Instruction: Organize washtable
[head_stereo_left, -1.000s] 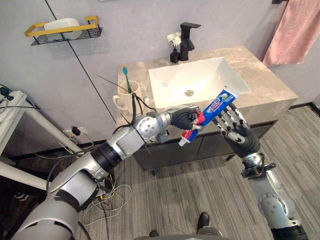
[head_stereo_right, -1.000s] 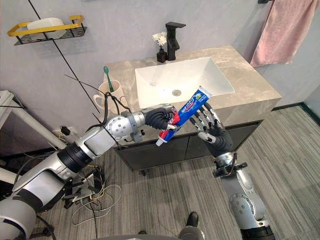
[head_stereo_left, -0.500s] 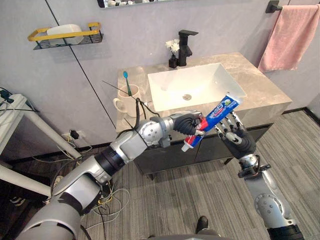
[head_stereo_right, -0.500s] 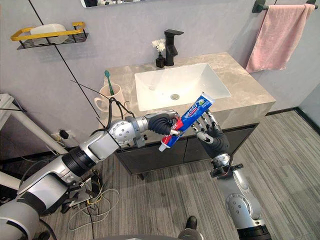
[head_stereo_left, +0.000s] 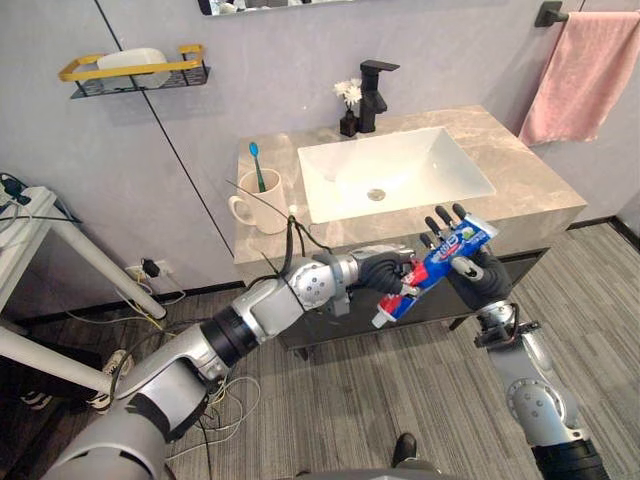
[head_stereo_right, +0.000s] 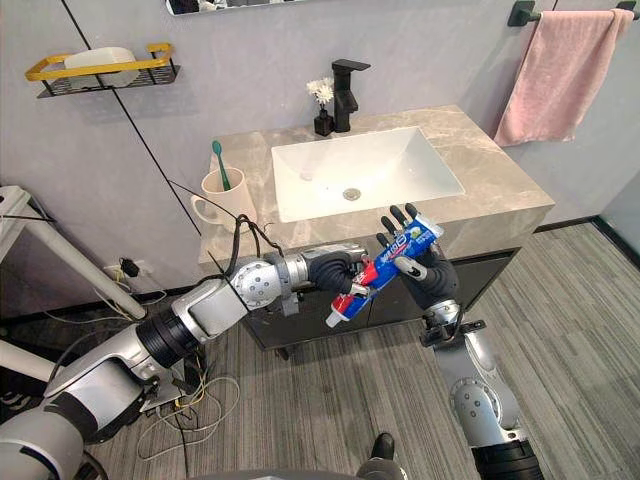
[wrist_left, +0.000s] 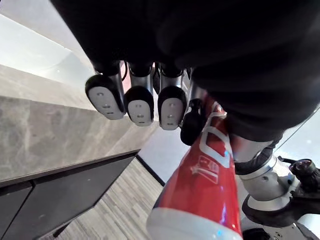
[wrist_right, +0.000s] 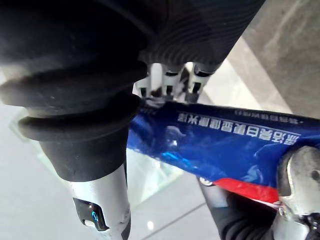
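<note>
Washtable edge (head_stereo_left: 545, 214) behind toothpaste tube (head_stereo_left: 438, 269): left hand (head_stereo_left: 385, 272) tight round cap end, right hand (head_stereo_left: 486, 279) still open around top.

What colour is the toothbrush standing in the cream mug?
Teal; the slim toothbrush shows best in the right eye view.

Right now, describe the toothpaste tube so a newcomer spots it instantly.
Just in front of the marble washtable with the white basin, the left hand and right hand meet in the air. The toothpaste tube slants between them, red end low in the left hand, blue end under the right thumb. Unlike the mug and vase, it's off the counter.
</note>
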